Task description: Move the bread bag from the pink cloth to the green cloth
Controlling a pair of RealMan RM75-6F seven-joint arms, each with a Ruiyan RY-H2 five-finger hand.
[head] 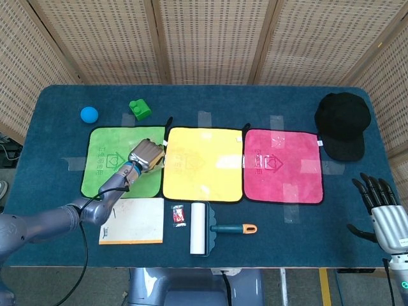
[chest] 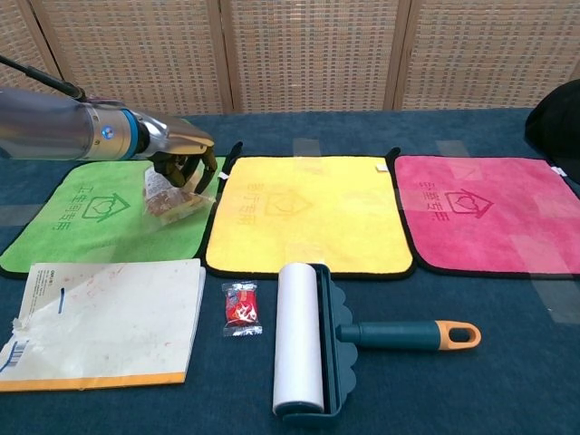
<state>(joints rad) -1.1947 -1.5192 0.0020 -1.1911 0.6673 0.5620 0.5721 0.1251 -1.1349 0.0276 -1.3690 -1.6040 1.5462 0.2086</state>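
My left hand (head: 146,155) (chest: 179,149) grips the clear bread bag (chest: 170,197) from above, fingers curled around its top. The bag hangs over the right part of the green cloth (head: 108,166) (chest: 91,217), close to or touching it. In the head view the hand hides most of the bag. The pink cloth (head: 283,165) (chest: 489,210) lies bare at the right, beyond the yellow cloth (head: 203,164) (chest: 313,213). My right hand (head: 384,210) stays at the table's right front edge, fingers spread and holding nothing.
A lint roller (head: 201,228) (chest: 304,337), a small red packet (head: 178,215) (chest: 239,307) and a notebook (head: 133,220) (chest: 100,319) lie in front of the cloths. A black cap (head: 343,123), a green block (head: 140,109) and a blue ball (head: 88,115) sit further back.
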